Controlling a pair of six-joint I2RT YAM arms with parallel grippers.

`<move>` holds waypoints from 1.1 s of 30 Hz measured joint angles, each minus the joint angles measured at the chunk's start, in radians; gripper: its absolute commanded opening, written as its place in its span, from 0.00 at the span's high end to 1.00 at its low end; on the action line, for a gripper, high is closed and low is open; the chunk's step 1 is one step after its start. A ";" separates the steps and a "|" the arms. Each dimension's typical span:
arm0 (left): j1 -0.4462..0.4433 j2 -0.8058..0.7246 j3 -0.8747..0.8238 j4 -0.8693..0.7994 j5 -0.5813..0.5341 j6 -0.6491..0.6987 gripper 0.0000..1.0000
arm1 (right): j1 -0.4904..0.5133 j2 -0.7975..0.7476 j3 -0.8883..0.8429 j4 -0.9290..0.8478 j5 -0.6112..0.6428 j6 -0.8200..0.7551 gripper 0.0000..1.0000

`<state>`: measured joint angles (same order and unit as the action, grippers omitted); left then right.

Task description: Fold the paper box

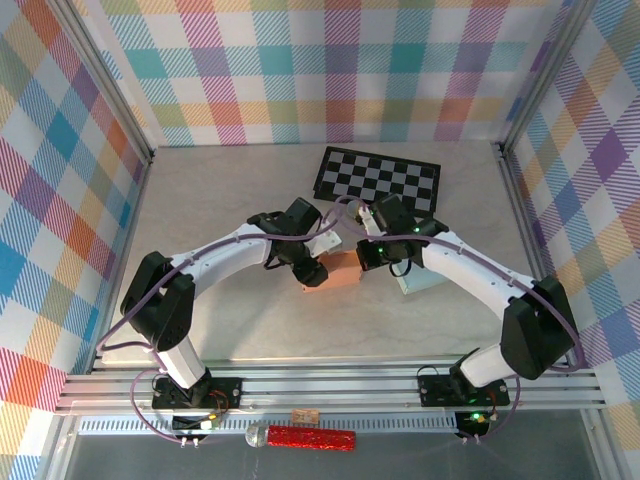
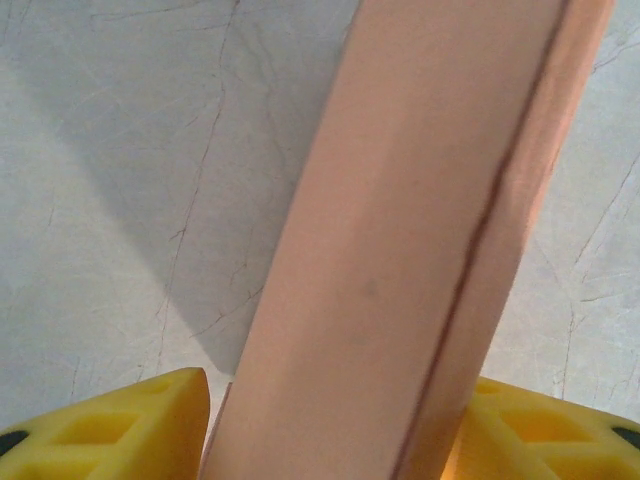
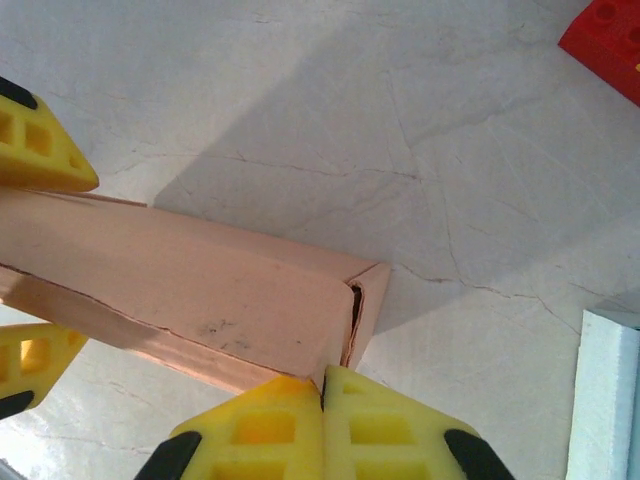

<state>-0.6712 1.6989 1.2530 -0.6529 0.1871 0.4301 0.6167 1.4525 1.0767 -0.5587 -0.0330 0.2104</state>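
**benchwatcher:** ok, standing by the rig. Marble-look table [image 1: 200, 320], both arms bent in toward the middle of the frame, checkerboard mat [image 1: 378, 180] lying unused up top. Where's the thing they're folding?

**foldfan:** Dead centre, on the table between the two wrists. The paper box [image 1: 338, 272] is salmon pink, lying flat, long side across. Looks mostly formed to me; one end flap is a bit ajar.

**benchwatcher:** And the hands?

**foldfan:** The left gripper [image 2: 338, 380] has its jaws spread either side of the box, I'd guess to stop it sliding. I honestly can't tell if it's squeezing or just straddling. The right gripper [image 3: 322, 390] is pinched nearly closed, tips most likely gripping the box's thin cardboard edge near that loose end.

**benchwatcher:** Small stuff?

**foldfan:** Pale slab [image 3: 610, 390] at lower right of the right wrist view, red block [image 3: 605, 45] in its top right corner. Both are off to the side.
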 measured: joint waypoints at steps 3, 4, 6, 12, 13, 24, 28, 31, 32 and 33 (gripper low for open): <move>0.001 0.000 0.000 0.000 0.004 -0.016 0.41 | 0.008 -0.015 -0.023 0.029 0.019 0.013 1.00; 0.001 -0.001 0.000 0.000 0.005 -0.021 0.41 | 0.012 -0.018 -0.024 0.032 0.026 0.016 1.00; 0.002 -0.004 -0.003 0.001 0.006 -0.030 0.40 | 0.019 -0.018 -0.025 0.037 0.037 0.022 1.00; 0.006 -0.045 -0.014 0.000 0.006 -0.068 0.38 | 0.042 -0.018 -0.025 0.046 0.066 0.040 1.00; 0.006 -0.055 -0.016 0.001 0.006 -0.076 0.37 | 0.045 -0.018 -0.025 0.047 0.070 0.042 1.00; 0.007 -0.102 -0.047 0.020 0.018 -0.113 0.34 | 0.069 -0.018 -0.025 0.042 0.088 0.060 1.00; 0.009 -0.101 -0.047 0.025 0.013 -0.113 0.20 | 0.077 -0.018 -0.024 0.040 0.097 0.067 1.00; 0.009 -0.103 -0.057 0.055 0.002 -0.111 0.00 | 0.085 -0.018 -0.024 0.031 0.097 0.068 1.00; 0.010 -0.104 -0.064 0.065 -0.002 -0.112 0.00 | 0.089 -0.018 -0.023 0.031 0.097 0.068 1.00; 0.011 -0.108 -0.072 0.074 -0.006 -0.113 0.00 | 0.091 -0.018 -0.023 0.030 0.097 0.067 1.00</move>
<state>-0.6601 1.5913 1.1809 -0.5789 0.1814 0.3176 0.7074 1.4342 1.0542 -0.5285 0.0639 0.2775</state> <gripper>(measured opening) 0.995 0.059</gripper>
